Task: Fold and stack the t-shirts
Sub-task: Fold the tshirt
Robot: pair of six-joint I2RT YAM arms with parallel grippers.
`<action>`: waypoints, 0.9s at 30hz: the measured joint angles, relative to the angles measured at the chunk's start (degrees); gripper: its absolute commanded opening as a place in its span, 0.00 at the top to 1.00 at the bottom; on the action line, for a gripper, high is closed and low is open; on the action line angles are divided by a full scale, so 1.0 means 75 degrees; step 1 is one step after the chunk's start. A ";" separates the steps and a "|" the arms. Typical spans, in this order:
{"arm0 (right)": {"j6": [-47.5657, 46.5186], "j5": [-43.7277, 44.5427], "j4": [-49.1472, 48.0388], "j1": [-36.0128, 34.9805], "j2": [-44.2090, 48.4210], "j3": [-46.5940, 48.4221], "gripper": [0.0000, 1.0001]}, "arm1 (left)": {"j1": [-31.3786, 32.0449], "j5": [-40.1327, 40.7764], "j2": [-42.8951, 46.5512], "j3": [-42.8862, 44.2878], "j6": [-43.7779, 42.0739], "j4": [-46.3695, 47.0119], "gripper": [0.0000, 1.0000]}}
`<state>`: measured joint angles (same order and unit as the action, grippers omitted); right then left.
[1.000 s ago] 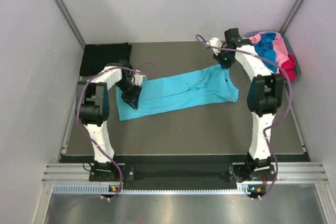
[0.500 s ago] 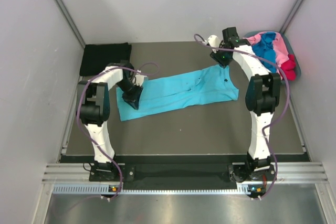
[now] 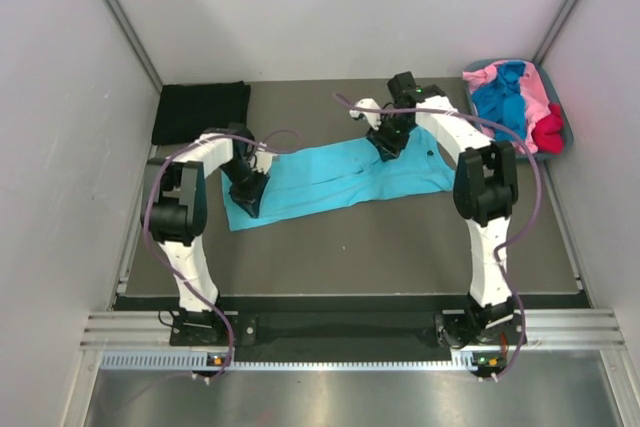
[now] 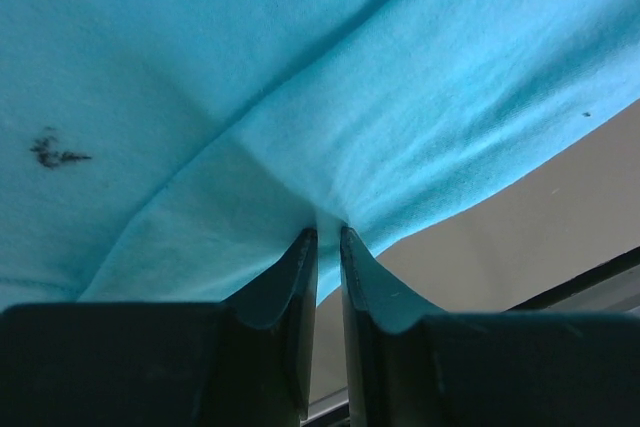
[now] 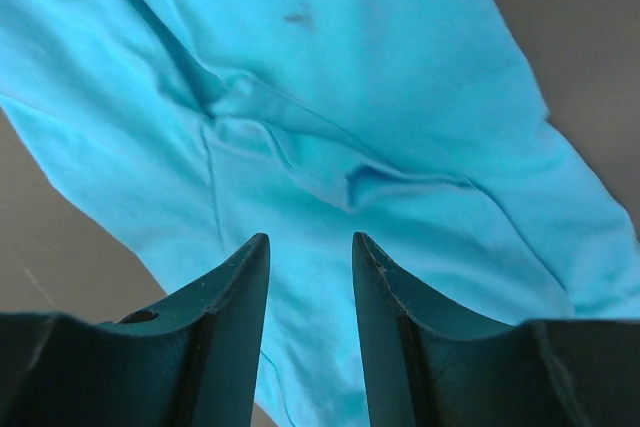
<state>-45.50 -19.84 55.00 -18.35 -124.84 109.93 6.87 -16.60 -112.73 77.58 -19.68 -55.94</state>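
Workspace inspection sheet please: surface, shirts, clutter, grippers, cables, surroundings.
Surface: dark table, flat.
Job's things: turquoise t-shirt spread lengthwise mid-table, wrinkled; black t-shirt folded at the far left corner; pink, blue and red shirts heaped in the tub.
Clutter: grey-blue tub at the far right corner.
Grippers: left gripper pinching the turquoise t-shirt's left end; right gripper open above its right part.
Cables: purple cables looped along both arms.
Surroundings: pale walls on three sides; metal rail at the near edge.

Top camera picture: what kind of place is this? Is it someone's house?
Probably a robot testing booth, not a house. Plain grey walls box in a dark table, the left arm and right arm are bolted to a metal rail at its near edge, and a turquoise t-shirt lies spread out.
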 measured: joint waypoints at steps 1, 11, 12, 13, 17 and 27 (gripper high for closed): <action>0.0006 -0.0038 0.0006 -0.0070 -0.0032 0.0017 0.61 | 0.0000 0.0023 0.0035 -0.0055 0.0000 0.0017 0.80; 0.0466 0.0029 0.0184 -0.0289 -0.1612 0.1478 0.61 | 0.0029 0.0393 0.0551 -0.0717 -0.0154 0.0356 0.80; 0.0571 0.0038 0.0175 -0.0286 -0.1725 0.1553 0.61 | 0.0038 0.0431 0.0618 -0.0804 -0.0175 0.0434 0.81; 0.0682 0.0038 0.0221 -0.0289 -0.1801 0.1682 0.61 | 0.0047 0.0469 0.0691 -0.0883 -0.0198 0.0498 0.80; 0.0982 0.0038 0.0067 -0.0303 -0.1824 0.2008 0.60 | 0.0061 0.0720 0.0941 -0.1227 -0.0321 0.0612 0.81; 0.1352 0.0338 -0.0350 -0.0262 -0.0522 0.0691 0.53 | 0.0064 0.0994 0.1513 -0.1425 -0.1017 0.0603 0.64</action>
<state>-35.35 -17.30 52.38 -20.32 -128.75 115.11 7.35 -9.15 -101.38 66.89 -27.31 -51.42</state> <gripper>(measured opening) 0.446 0.343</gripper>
